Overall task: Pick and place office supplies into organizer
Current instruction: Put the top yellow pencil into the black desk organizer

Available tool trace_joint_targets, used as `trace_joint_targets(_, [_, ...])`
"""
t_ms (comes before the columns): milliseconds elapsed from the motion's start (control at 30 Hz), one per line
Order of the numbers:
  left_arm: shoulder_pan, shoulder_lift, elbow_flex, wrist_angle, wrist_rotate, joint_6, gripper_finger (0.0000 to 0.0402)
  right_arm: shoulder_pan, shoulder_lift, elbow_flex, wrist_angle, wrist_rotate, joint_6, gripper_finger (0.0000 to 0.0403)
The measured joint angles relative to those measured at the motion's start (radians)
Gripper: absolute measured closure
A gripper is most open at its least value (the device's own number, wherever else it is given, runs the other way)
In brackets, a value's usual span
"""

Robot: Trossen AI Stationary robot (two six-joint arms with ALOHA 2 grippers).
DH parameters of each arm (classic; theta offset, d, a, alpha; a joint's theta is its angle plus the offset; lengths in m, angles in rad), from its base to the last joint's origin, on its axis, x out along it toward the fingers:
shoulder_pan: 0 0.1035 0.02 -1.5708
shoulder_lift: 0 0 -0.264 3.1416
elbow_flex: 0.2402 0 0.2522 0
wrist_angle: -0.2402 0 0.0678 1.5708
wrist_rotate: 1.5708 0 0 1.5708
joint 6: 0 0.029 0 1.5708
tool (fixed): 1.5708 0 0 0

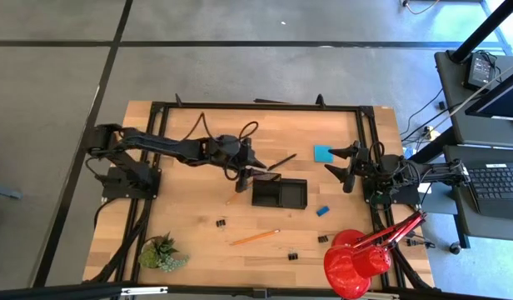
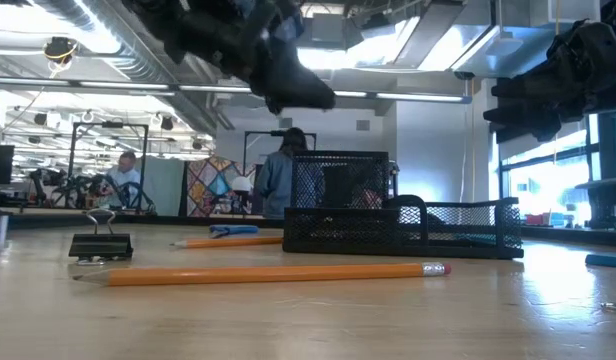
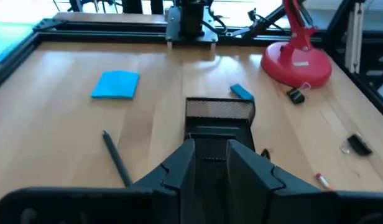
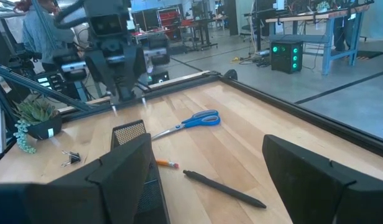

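My left gripper (image 1: 246, 173) (image 3: 210, 149) hangs open above the table, just off the left end of the black mesh organizer (image 1: 280, 193) (image 3: 219, 115), with nothing between its fingers (image 4: 143, 99). The blue-handled scissors (image 4: 193, 122) lie flat on the wood beside it. A black pen (image 1: 281, 161) (image 4: 224, 188) and a blue note pad (image 1: 324, 153) (image 3: 117, 84) lie beyond the organizer's far side. A blue eraser (image 1: 322, 211), two orange pencils (image 1: 255, 237) (image 1: 233, 198) and binder clips (image 1: 221, 223) lie nearer. My right gripper (image 1: 340, 164) waits open at the table's right edge.
A red desk lamp (image 1: 356, 258) stands at the near right corner and a small green plant (image 1: 161, 252) at the near left. More binder clips (image 1: 294, 254) (image 1: 323, 239) lie near the front. People show in the room behind the table (image 2: 283, 175).
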Motion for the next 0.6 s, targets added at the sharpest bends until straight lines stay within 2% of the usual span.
trace_joint_targets(167, [-0.022, -0.074, 0.000, -0.197, -0.002, -0.019, 0.0315, 0.000, 0.000, 0.000, 0.000, 0.000, -0.001, 0.0092])
trace_joint_targets(300, [-0.056, -0.090, 0.000, -0.368, -0.093, -0.071, 0.0315, 0.000, 0.000, 0.000, 0.000, 0.000, -0.021, 0.0092])
trace_joint_targets(400, [-0.083, -0.088, 0.000, -0.444, -0.156, -0.106, 0.0315, 0.000, 0.000, 0.000, 0.000, 0.000, -0.022, 0.0092])
trace_joint_targets(600, [-0.124, -0.052, 0.000, -0.493, -0.166, -0.198, 0.0315, 0.000, 0.000, 0.000, 0.000, 0.000, -0.020, 0.0092])
